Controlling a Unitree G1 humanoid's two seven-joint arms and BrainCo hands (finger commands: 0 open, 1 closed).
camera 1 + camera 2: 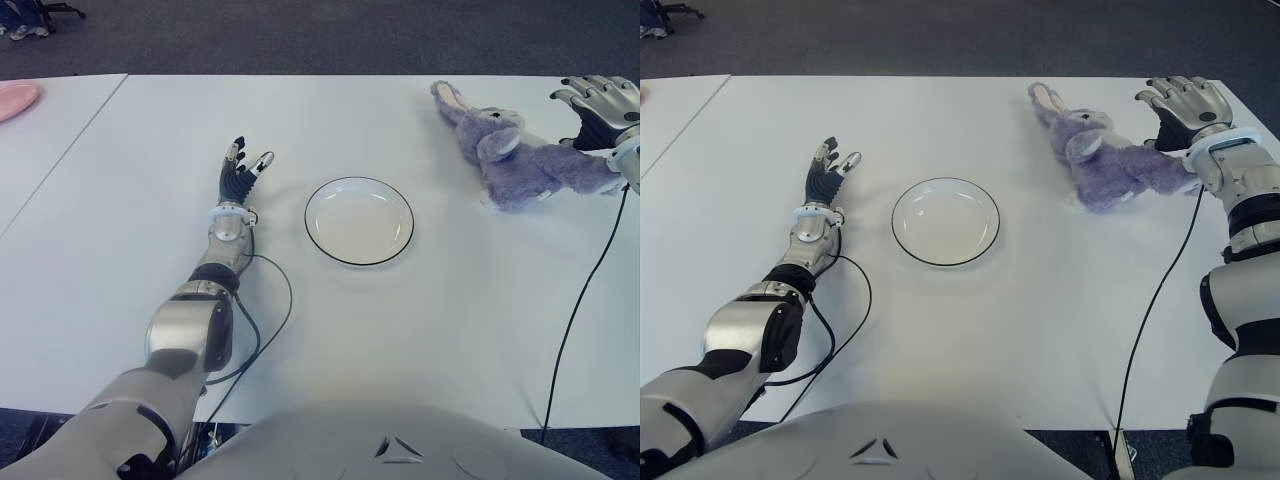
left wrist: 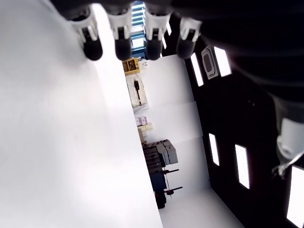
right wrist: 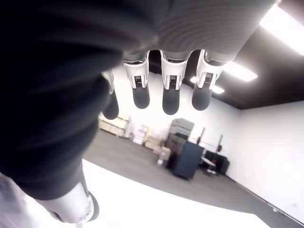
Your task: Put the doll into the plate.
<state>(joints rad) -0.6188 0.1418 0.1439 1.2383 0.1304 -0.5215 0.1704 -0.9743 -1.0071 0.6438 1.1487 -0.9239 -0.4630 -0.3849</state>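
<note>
A purple plush rabbit doll [image 1: 520, 160] lies on its side on the white table [image 1: 400, 330], far right, ears pointing to the back left. The white plate [image 1: 359, 220] with a thin dark rim sits empty at the table's middle. My right hand [image 1: 1185, 105] hovers just behind and above the doll's rear end, fingers spread and holding nothing; its wrist view shows straight fingertips [image 3: 172, 99], the table, a blurred bit of the doll and the room beyond. Left of the plate, my left hand [image 1: 240, 170] stretches flat toward the back, fingers extended and holding nothing.
A pink object [image 1: 15, 100] lies on the neighbouring table at the far left. Black cables [image 1: 265, 330] trail from both arms across the table toward its front edge. Dark carpet lies beyond the table's far edge.
</note>
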